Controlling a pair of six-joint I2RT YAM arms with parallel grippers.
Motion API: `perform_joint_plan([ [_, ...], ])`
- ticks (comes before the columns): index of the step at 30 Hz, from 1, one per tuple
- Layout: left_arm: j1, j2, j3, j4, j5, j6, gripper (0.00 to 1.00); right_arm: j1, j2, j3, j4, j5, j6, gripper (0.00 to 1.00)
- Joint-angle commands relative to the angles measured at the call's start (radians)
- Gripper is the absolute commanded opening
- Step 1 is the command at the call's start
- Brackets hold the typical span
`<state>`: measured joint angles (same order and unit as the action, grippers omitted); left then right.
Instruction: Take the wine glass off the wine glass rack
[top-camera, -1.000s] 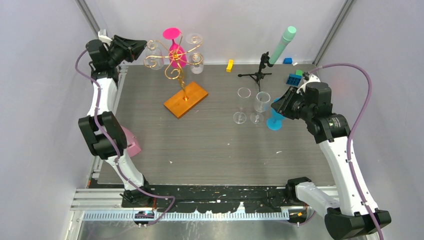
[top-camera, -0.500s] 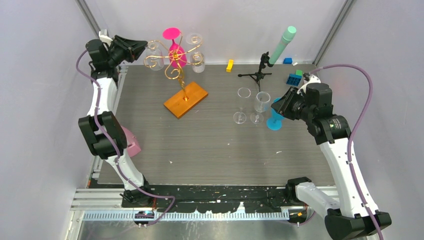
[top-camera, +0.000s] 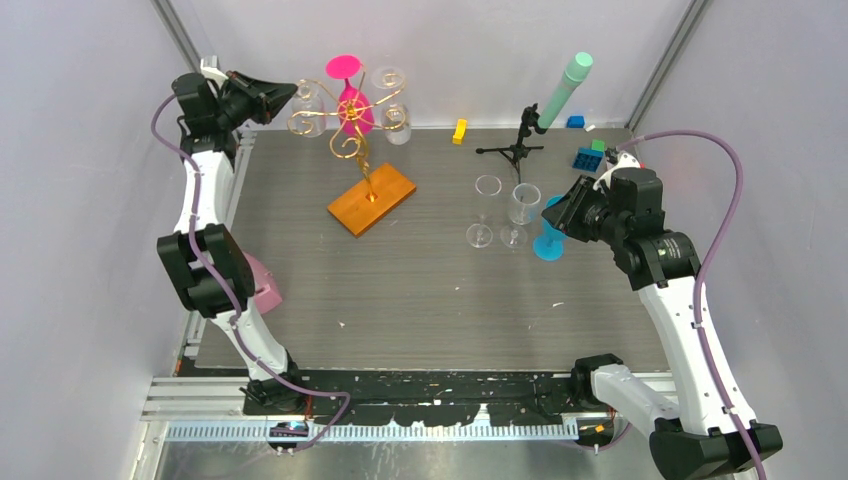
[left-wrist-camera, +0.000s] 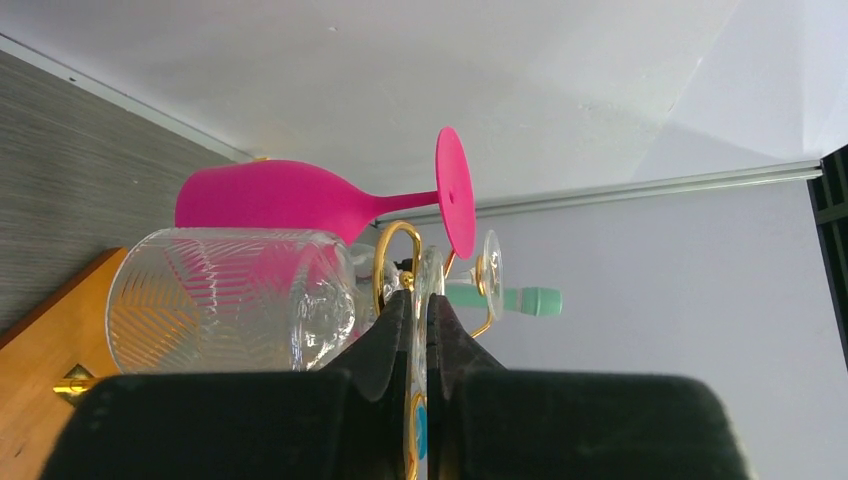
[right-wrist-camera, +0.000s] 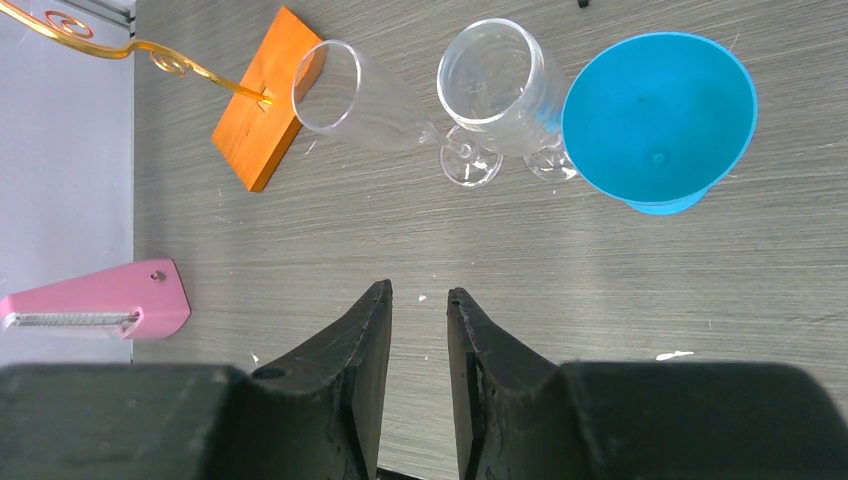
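Note:
The wine glass rack (top-camera: 345, 118), gold wire with curled arms, rises from an orange base (top-camera: 372, 198) at the back left. A clear patterned wine glass (top-camera: 308, 100) hangs upside down on its left arm. My left gripper (top-camera: 288, 93) is shut on the thin foot of that glass. In the left wrist view the foot stands edge-on between the gripper's (left-wrist-camera: 420, 300) jaws and the bowl (left-wrist-camera: 230, 300) lies to the left. A pink glass (left-wrist-camera: 285, 195) and another clear glass (top-camera: 393, 118) hang there too. My right gripper (right-wrist-camera: 418, 295) is open over the bare table.
Two clear glasses (top-camera: 484, 210) (top-camera: 520, 206) and a blue one (top-camera: 548, 238) stand at mid right, just ahead of the right gripper (top-camera: 557, 213). A black tripod (top-camera: 515, 150) with a mint tube (top-camera: 566, 88), a yellow block (top-camera: 459, 131), blue blocks (top-camera: 588, 157) sit behind. A pink object (top-camera: 264, 285) lies at left.
The left gripper's jaws have closed onto the foot of the clear glass on the rack's left arm. The right arm has not moved, its jaws unchanged.

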<state>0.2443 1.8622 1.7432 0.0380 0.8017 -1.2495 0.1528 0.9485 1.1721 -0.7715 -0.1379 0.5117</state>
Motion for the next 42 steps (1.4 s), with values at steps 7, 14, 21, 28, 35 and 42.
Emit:
perform_joint_plan([
  [7,-0.017,-0.07,-0.002,0.093,-0.106,-0.051,0.0,-0.006,-0.026,0.002,0.035,-0.007,0.001,0.33],
  [14,-0.017,-0.062,0.003,0.162,-0.13,-0.105,0.0,-0.006,-0.03,0.003,0.035,-0.002,0.001,0.33],
  [21,-0.036,-0.041,0.03,0.193,-0.15,-0.114,0.0,-0.005,-0.025,0.009,0.035,-0.007,-0.002,0.37],
  [28,-0.074,-0.009,0.056,0.201,-0.147,-0.114,0.0,-0.005,-0.047,0.004,0.035,-0.005,-0.005,0.48],
  [35,-0.088,-0.029,0.035,0.199,-0.11,-0.103,0.0,-0.006,-0.054,0.001,0.034,-0.008,-0.005,0.49],
  [42,-0.084,-0.095,-0.011,0.157,-0.092,-0.055,0.0,-0.006,-0.052,-0.003,0.035,-0.012,0.001,0.49],
])
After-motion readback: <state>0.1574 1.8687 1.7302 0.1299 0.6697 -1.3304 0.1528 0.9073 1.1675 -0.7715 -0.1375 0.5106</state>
